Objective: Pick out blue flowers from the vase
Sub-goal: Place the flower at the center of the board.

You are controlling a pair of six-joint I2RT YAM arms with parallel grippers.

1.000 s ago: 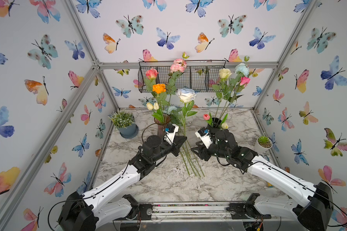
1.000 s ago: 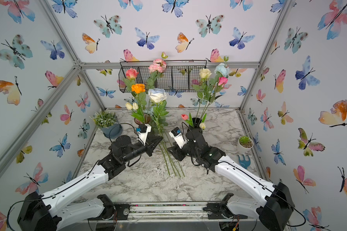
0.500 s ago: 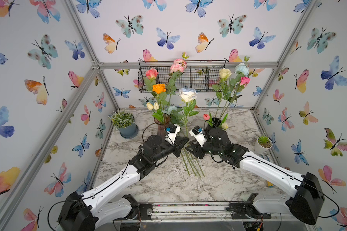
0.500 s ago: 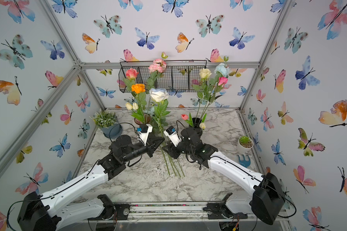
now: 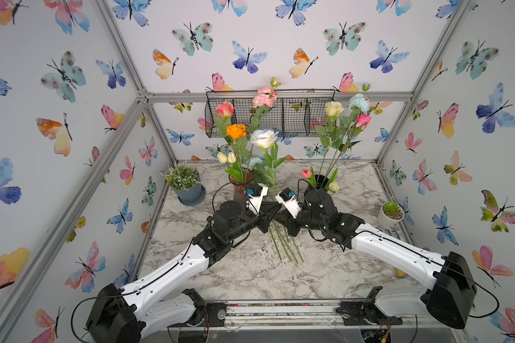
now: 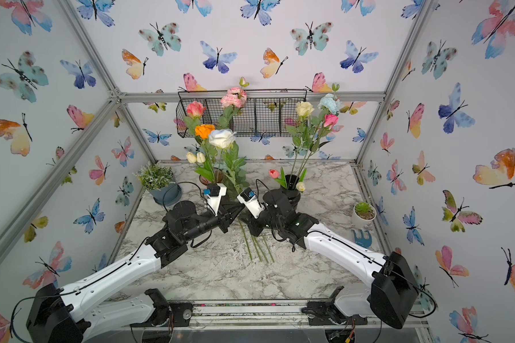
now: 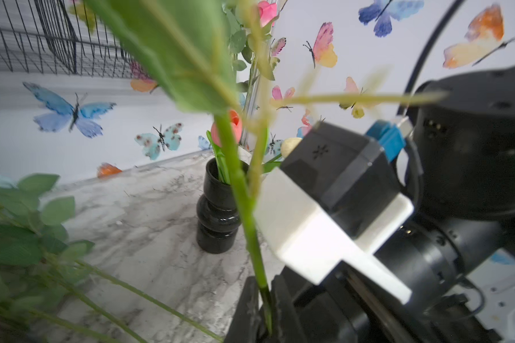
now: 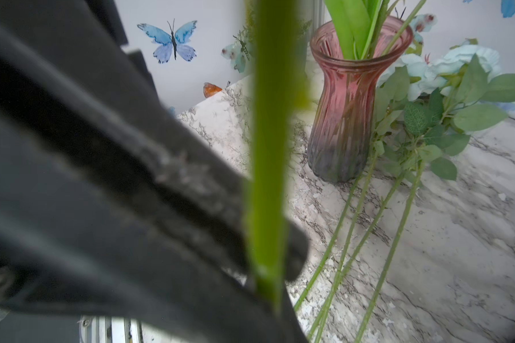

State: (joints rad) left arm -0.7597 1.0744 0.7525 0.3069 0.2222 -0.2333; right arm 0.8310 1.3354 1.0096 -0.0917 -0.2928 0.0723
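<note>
Marble-patterned table (image 5: 250,276) carrying a pink ribbed glass vase (image 8: 344,118) and a black rounded vase (image 7: 217,208), both towards its back edge; in front of the pink vase, a large white rose tinged with blue on a long green stem (image 5: 263,138) stands upright in mid-air, clear of both vases, its lower stem met from either side by the two arms; right gripper (image 6: 245,219): fingers clenched on the lower stem, which in the right wrist view runs straight down into them; left gripper (image 7: 263,286): fingers (image 7: 246,308) flank the same stem a little above the right gripper's hold with very little room to spare, and whether they press it or have let go cannot be told; two sets of fingers on one stem read best as a handover, the upright pose keeping the heavy bloom and leaves from snagging the orange rose (image 5: 236,131) and its neighbours standing in the pink vase; several leafy stems with pale aqua ruffled blooms (image 8: 446,68) lie on the table just beside the pink vase, blooms towards the back edge and cut ends fanned towards the front edge, probably so that picked flowers gather in one pile near the table's centre, within reach of both arms; one more pale aqua ruffled bloom (image 5: 359,102) stands tall in the black vase, beside a cream-yellow rose (image 5: 333,108), not yet picked.
</note>
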